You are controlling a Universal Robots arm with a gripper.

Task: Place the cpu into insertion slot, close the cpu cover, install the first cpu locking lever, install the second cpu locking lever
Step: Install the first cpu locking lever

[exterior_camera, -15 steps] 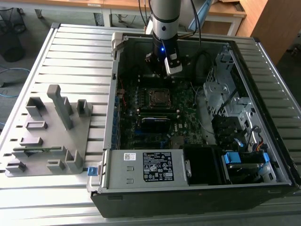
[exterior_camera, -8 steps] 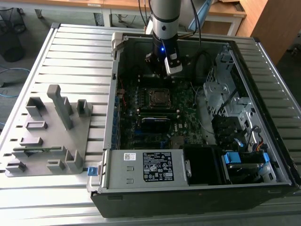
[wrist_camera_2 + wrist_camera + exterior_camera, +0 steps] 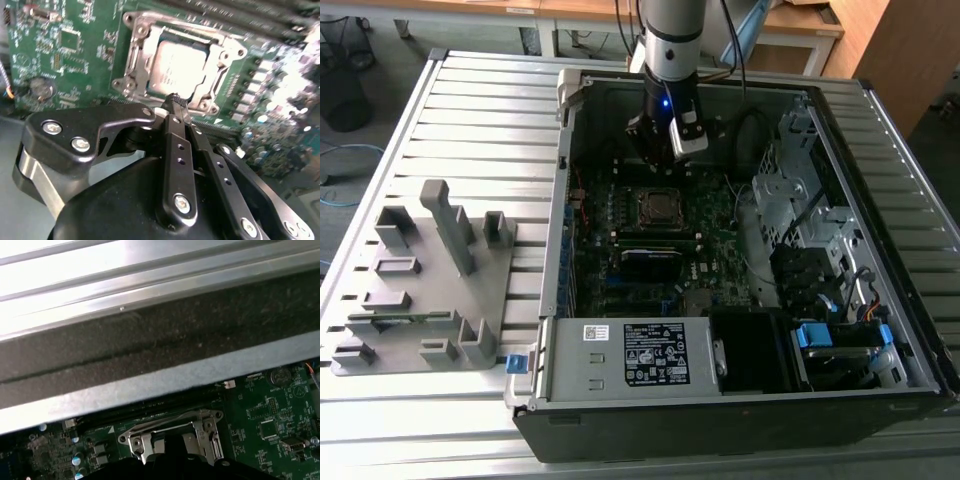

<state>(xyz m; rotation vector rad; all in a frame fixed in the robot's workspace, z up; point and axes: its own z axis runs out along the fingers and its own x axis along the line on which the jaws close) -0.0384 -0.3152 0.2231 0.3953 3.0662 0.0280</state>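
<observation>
The cpu (image 3: 174, 64) lies flat in the insertion slot (image 3: 660, 207) on the green motherboard, its dull silver top showing. The cpu cover (image 3: 141, 54) rests down around it as a silvery frame, also seen in the first wrist view (image 3: 150, 437). My gripper (image 3: 175, 98) hangs just above the socket's edge, its two black fingers (image 3: 176, 145) pressed together with nothing between them. In the exterior view the gripper (image 3: 665, 160) sits over the far side of the socket, inside the open computer case. How the locking levers stand cannot be told.
The case's metal wall (image 3: 160, 375) runs close beside the gripper. A black ribbed heatsink (image 3: 655, 262) lies on the near side of the socket. Drive cages and cables (image 3: 800, 210) fill the exterior view's right. A grey fixture tray (image 3: 420, 290) stands outside the case on the left.
</observation>
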